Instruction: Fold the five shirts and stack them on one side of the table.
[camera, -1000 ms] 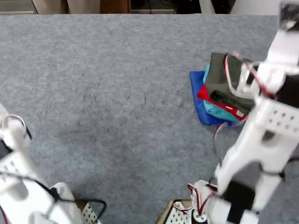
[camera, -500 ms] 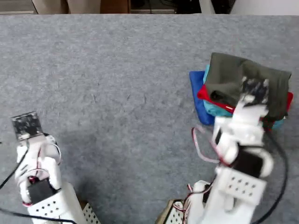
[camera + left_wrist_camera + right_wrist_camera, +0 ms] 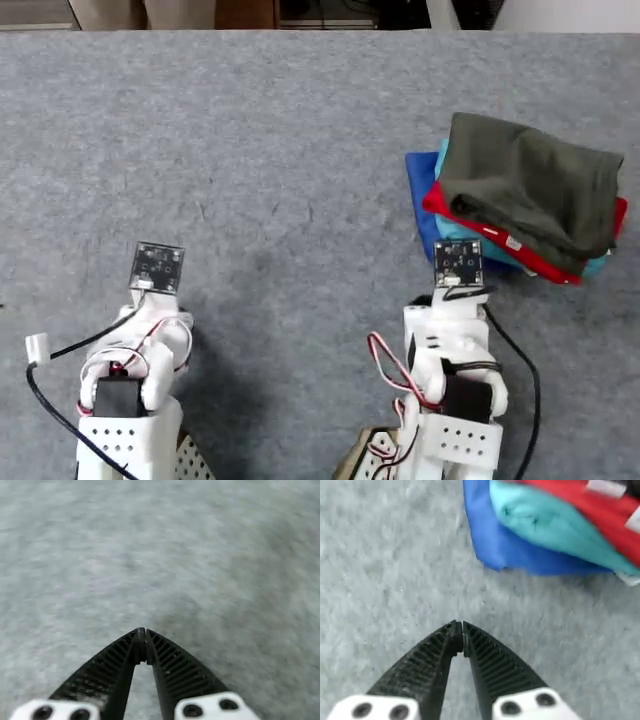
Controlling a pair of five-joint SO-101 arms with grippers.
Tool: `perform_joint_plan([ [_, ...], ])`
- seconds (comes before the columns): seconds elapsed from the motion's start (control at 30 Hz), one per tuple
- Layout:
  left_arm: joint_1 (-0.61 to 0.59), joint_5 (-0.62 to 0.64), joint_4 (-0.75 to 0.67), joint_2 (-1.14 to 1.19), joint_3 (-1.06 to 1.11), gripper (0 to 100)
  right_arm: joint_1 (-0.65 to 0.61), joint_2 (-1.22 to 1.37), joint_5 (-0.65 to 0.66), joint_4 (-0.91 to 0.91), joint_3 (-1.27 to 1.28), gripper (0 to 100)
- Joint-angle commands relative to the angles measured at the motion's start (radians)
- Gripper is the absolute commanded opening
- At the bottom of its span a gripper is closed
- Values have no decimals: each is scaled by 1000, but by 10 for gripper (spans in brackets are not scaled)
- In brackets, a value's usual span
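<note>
A stack of folded shirts (image 3: 520,200) lies at the right side of the grey table: an olive shirt (image 3: 530,180) on top, then red (image 3: 490,232), teal and blue (image 3: 425,215) beneath. In the right wrist view the blue shirt (image 3: 520,555), teal shirt (image 3: 545,522) and red shirt (image 3: 600,505) lie just beyond my right gripper (image 3: 459,626), which is shut and holds nothing. My left gripper (image 3: 140,632) is shut over bare carpet. Both arms sit folded at the near edge, the left arm (image 3: 140,360) and the right arm (image 3: 450,350).
Grey felt (image 3: 250,150) covers the whole table. Cables (image 3: 60,350) loop beside the arm bases at the near edge. The table's far edge meets furniture at the back.
The right arm has drawn back from the shirt stack to the near edge and folded down. The left arm has also come in and folded to its rest pose.
</note>
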Motion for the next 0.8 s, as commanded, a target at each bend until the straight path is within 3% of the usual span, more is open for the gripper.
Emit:
perform_joint_plan([
  [0.0, 9, 0, 5, -2, 12, 24, -13, -61, 5, 38, 4, 5],
  [0.1, -3, 2, 6, 2, 12, 23, -15, -56, 8, 152, 4, 5],
  [0.6, -2, 12, 63, -4, 12, 21, -15, -64, 9, 157, 4, 5],
  [0.77, -6, 170, 60, -4, 12, 21, -15, -64, 9, 157, 4, 5],
])
